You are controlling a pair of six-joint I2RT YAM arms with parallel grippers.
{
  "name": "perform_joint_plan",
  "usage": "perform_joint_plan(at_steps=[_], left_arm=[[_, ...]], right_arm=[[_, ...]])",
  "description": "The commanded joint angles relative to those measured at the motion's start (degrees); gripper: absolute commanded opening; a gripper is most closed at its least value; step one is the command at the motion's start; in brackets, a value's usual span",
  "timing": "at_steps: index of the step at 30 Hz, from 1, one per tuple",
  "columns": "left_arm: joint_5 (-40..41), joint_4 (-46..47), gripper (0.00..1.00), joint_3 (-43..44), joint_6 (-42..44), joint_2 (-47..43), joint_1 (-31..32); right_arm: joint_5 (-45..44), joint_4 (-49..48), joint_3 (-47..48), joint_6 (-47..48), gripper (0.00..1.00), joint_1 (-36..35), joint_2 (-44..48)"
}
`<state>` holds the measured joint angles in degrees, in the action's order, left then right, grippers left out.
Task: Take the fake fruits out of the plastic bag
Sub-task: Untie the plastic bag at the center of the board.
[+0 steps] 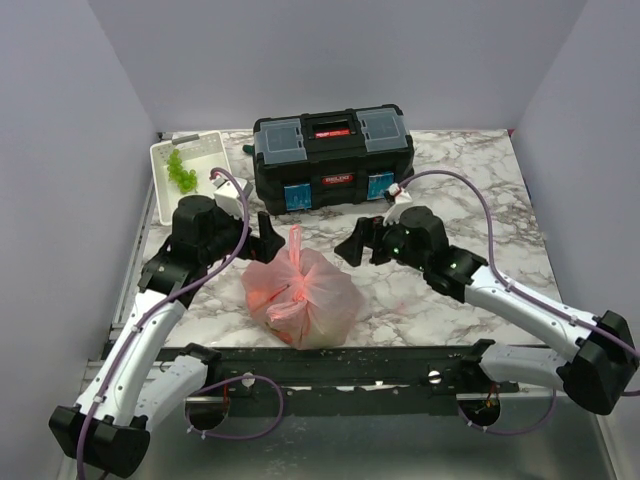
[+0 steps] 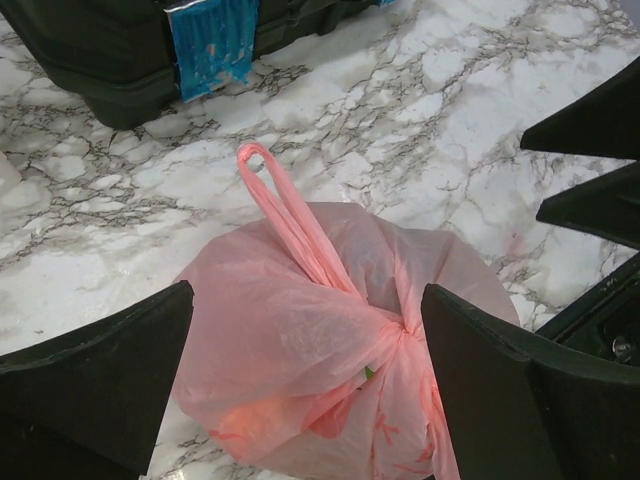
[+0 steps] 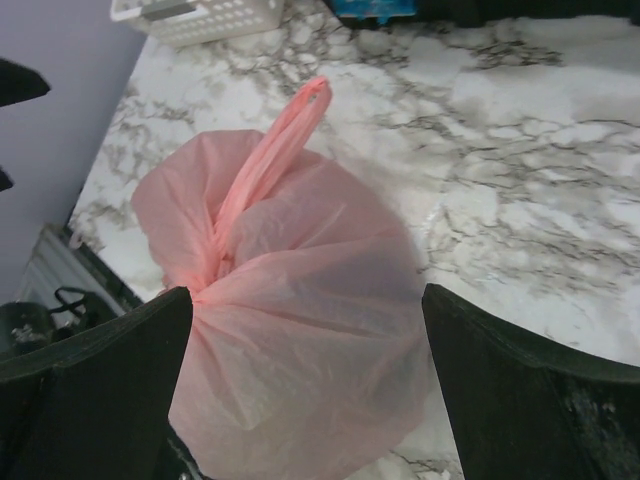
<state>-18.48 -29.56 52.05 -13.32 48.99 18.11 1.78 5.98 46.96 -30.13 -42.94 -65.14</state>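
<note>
The pink plastic bag [image 1: 300, 292] sits knotted shut on the marble table near the front edge, one loop handle [image 1: 294, 242] standing up. The fake fruits are inside it and show only as dim orange and red shapes [image 2: 235, 420] through the plastic. My left gripper [image 1: 268, 240] is open, just left of the bag's top. My right gripper [image 1: 352, 245] is open, just right of the bag. In the left wrist view the bag [image 2: 320, 340] lies between the open fingers. In the right wrist view the bag [image 3: 300, 330] also lies between the open fingers. Neither gripper holds anything.
A black toolbox [image 1: 332, 158] stands behind the bag. A white slotted basket [image 1: 165, 185] with a light green grape bunch [image 1: 181, 172] stands at the back left. A black rail [image 1: 330, 365] runs along the table's near edge.
</note>
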Motion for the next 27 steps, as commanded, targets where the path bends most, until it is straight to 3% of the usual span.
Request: perform_joint_plan(at_steps=[1,9,16,22,27], left_arm=[[-2.3,0.5,0.95,-0.8,1.4,1.1,0.3],[-3.5,1.0,0.95,-3.4,2.7,3.7,0.6],[-4.4,-0.7,0.89,-2.5,3.1,8.1,1.3],[-4.1,-4.3,0.97,-0.3,4.1,13.8,2.6],[-3.9,-4.9,0.96,-0.1,4.6,15.0,3.9]], right_arm=[[9.2,-10.1,-2.2,-3.0,1.0,-2.2,-2.0],[7.8,-10.0,2.1,-1.1,0.96,-9.7,-9.7],[-0.9,-6.1,5.5,3.4,0.86,-18.4,-16.0],[-14.5,-2.6,5.5,5.9,0.81,-25.7,-18.7],[-18.2,-4.8,3.2,5.5,0.69,-26.8,-18.0]])
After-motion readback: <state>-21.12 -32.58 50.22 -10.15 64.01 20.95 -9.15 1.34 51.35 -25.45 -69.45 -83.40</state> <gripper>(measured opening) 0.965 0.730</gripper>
